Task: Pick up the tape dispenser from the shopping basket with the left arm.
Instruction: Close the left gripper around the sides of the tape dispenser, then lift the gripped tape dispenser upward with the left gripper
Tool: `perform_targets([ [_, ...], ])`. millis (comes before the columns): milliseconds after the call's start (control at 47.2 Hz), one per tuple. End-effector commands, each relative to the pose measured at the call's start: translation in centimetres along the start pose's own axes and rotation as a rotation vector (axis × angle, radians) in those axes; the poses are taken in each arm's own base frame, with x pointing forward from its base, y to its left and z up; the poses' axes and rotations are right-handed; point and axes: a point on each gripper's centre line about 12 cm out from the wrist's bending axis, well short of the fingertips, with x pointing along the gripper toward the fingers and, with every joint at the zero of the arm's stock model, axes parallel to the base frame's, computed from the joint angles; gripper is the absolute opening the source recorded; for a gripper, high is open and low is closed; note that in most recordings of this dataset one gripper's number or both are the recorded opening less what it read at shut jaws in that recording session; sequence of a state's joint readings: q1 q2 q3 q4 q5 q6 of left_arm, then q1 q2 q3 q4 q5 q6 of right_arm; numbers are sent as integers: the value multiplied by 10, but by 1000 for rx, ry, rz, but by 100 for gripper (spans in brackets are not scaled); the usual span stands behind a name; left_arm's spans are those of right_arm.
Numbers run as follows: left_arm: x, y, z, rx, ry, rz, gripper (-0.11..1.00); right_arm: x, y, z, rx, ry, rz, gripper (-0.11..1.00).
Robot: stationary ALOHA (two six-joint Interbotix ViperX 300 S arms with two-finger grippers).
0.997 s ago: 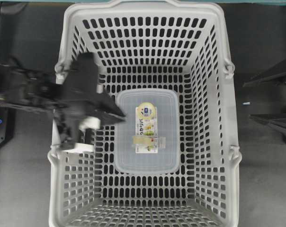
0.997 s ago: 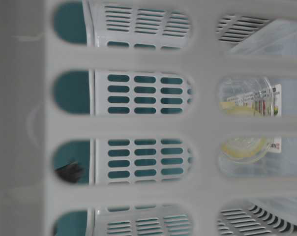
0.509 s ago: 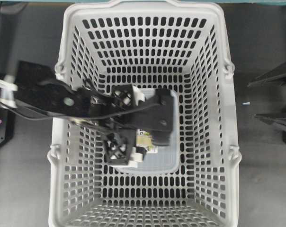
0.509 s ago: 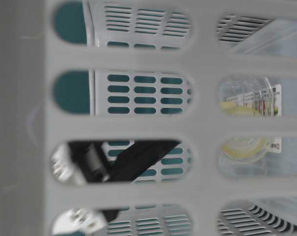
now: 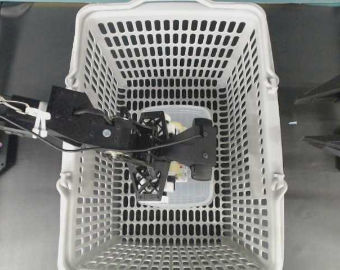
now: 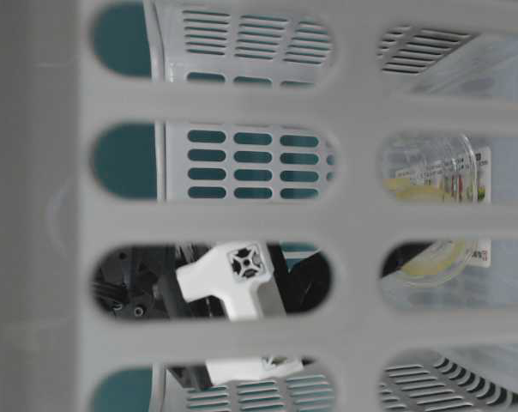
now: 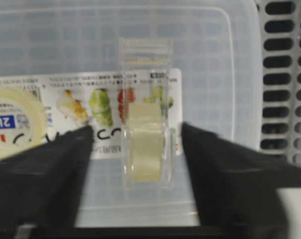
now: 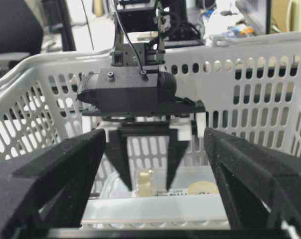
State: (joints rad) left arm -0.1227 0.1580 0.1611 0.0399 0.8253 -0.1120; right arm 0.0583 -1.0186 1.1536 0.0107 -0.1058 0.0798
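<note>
Approach step: the left gripper point(image 7: 136, 137) hangs with jaws wide open and empty, either side of the tape dispenser point(image 7: 144, 144) — which sits on a clear container point(image 7: 218, 64) mid-floor in the shopping basket point(image 5: 74, 107) — so the next move likely calls for lowering, then closing.

my left arm point(image 5: 102, 132) hides most of the clear box point(image 5: 188, 194) from overhead; the basket wall point(image 6: 242, 219), blurred, blocks the table-level view.

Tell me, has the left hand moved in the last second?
Yes. In the overhead view the left hand has crossed the basket's left rim and now hangs, open, over the tape dispenser at mid-floor.
</note>
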Motion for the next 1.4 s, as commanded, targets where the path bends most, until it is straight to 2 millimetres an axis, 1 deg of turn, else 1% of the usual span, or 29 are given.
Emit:
perform_targets([
  [0,-10,-3,5,16,-20,-2,52,0,1,4,5,-13,4,76],
  [85,-22,-5,11,20,-41,-6,28,-1,1,5,5,-20,4,76],
  [191,-47,-6,21,19,-54,-6,28,-2,1,5,5,-24,5,76],
  [318,-96,-6,39,14,-62,-3,28,-4,1,7,5,-33,6,76],
  [360,-116,-5,46,11,-67,0,28,-4,1,7,5,-32,6,76],
  [466,-150,-4,58,5,-77,1,28,-4,1,7,5,-32,6,76],
  [551,-163,-3,62,0,-77,3,28,-4,1,6,5,-32,6,76],
  [997,-155,-2,60,-2,-50,7,28,-4,1,6,5,-32,6,76],
  [1378,-154,-2,59,-2,-48,5,28,-5,1,3,5,-26,5,75],
])
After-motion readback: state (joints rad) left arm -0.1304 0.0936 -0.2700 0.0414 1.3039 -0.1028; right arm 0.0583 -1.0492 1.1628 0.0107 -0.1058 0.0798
